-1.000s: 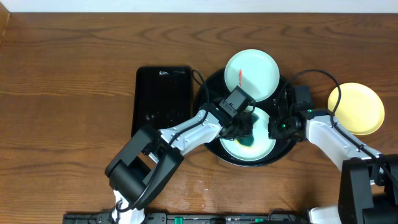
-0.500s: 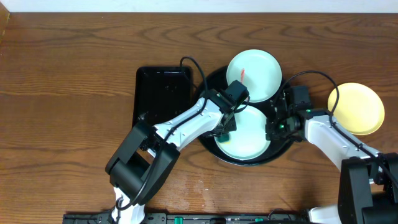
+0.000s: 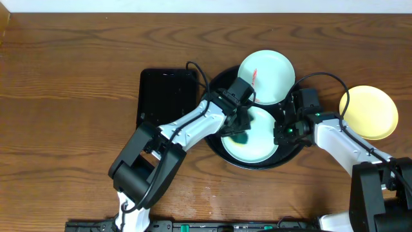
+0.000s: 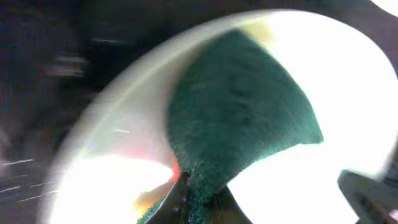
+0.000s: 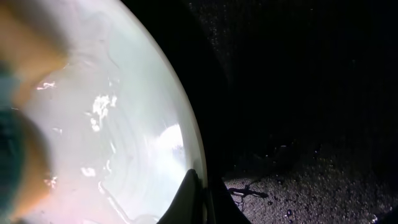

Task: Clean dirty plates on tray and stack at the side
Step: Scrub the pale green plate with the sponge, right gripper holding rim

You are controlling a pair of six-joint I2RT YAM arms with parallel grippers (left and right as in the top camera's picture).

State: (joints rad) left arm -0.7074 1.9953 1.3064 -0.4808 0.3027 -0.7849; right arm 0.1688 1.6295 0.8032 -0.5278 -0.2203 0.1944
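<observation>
A pale bluish-white plate [image 3: 257, 145] lies in the round black tray [image 3: 254, 165]. My left gripper [image 3: 239, 129] is shut on a green sponge [image 4: 242, 112] and presses it on this plate's left part, beside a red smear [image 4: 166, 167]. My right gripper [image 5: 202, 199] is shut on the same plate's right rim [image 5: 193, 155] and shows as the right gripper [image 3: 280, 136] from above. A second bluish-white plate [image 3: 267, 76] with a red streak rests over the tray's back rim. The pale yellow plate [image 3: 369, 113] sits on the wooden table to the right.
A rectangular black tray [image 3: 167, 96] lies just left of the round tray, under the left arm's cable. Bare wood-grain tabletop [image 3: 71, 96] stretches to the left and along the front edge.
The left gripper swept the sponge across the plate from its middle to the left edge, then a little back. The plate with the red streak shifted slightly right. The right gripper kept its hold.
</observation>
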